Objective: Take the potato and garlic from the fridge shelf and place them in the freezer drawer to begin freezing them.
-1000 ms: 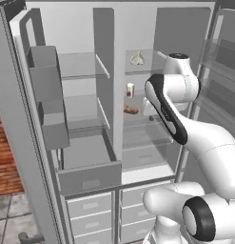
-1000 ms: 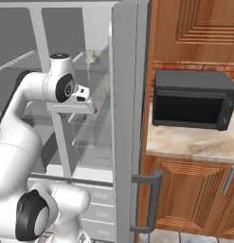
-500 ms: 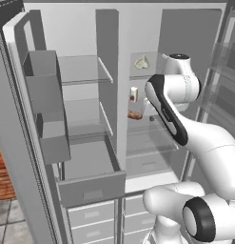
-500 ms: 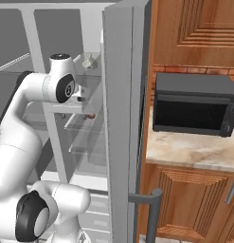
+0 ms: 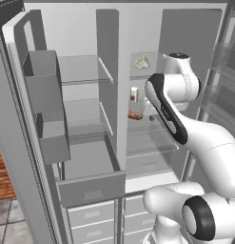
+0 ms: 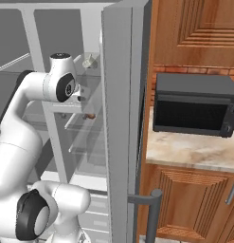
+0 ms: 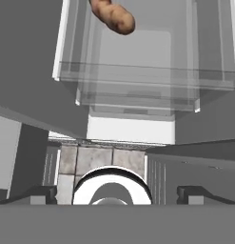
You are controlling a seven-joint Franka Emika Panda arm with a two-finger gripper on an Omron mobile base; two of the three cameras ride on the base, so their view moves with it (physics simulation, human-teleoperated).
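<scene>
The potato [image 5: 134, 115] is an orange-brown lump on a glass shelf in the fridge's right half, also in the right base view [image 6: 90, 115]. In the hand view the potato [image 7: 112, 16] lies at the top edge, well beyond my gripper [image 7: 117, 194], whose fingertips [image 7: 43, 195] stand wide apart with nothing between them. The off-white garlic [image 5: 142, 61] rests on the shelf above, and the garlic [image 6: 89, 61] is beside the arm's wrist. The freezer drawer [image 5: 90, 189] is pulled out at lower left, a grey box with a recessed front panel.
A small white carton [image 5: 134, 94] stands on the shelf between garlic and potato. Grey door bins [image 5: 45, 102] hang on the open left door. The right fridge door [image 6: 122, 123] stands edge-on beside the arm. A microwave [image 6: 194, 104] sits on the counter at right.
The whole picture has shifted slightly in both base views, so the base has moved. The arm holds about the same pose and the gripper stays open.
</scene>
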